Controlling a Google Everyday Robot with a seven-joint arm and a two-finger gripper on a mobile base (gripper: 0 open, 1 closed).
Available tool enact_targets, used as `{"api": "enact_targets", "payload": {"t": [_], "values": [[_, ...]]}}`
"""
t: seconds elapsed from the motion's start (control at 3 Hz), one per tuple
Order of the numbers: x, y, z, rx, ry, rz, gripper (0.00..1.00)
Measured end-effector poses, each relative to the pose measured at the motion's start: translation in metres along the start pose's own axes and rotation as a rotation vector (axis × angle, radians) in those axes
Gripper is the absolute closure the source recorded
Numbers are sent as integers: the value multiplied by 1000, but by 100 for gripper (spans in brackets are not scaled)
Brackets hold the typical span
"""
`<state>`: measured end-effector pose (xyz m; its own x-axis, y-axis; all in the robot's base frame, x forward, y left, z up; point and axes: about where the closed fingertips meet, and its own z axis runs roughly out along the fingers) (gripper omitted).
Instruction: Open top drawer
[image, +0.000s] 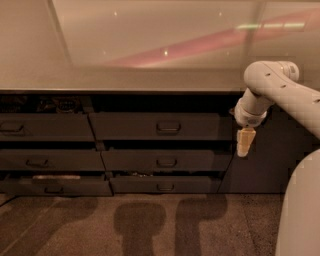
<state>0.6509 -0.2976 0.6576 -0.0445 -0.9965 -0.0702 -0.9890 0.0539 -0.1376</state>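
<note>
A long counter (150, 82) with a glossy top runs across the view, its surface carrying a pink streak of reflected light. Under it sit two columns of dark grey drawer fronts, three high. The top drawer (130, 126) is the uppermost front of the right-hand column, wider and taller than those below it, and its small loop handle (168, 127) sits at the middle of the front. A dark gap lies between its upper edge and the underside of the counter; whether the front stands forward of the cabinet cannot be told from this angle. Below it are the middle drawer (200, 161) and the bottom drawer (195, 185), each with its own centred handle, and to the left is the neighbouring column (55, 127) of similarly wide fronts, cut off by the left edge of the view. The white robot arm (280, 90) comes in from the right edge and bends down to a pale tan pincer (243, 142), which points straight down and hangs just beside the right end of the top drawer, at about the level of that front's lower edge, in front of a plain dark side panel (260, 170). It is well apart from the loop handle and touches nothing visible; whether it is open or closed cannot be told. Dark shadows fall on the carpeted floor (75, 230) in front of the cabinet.
</note>
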Motion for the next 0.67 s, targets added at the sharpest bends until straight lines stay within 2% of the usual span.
{"api": "enact_targets", "payload": {"t": [0.33,0.67], "values": [[0,0,0,0,0,0,0],[0,0,0,0,0,0,18]]}}
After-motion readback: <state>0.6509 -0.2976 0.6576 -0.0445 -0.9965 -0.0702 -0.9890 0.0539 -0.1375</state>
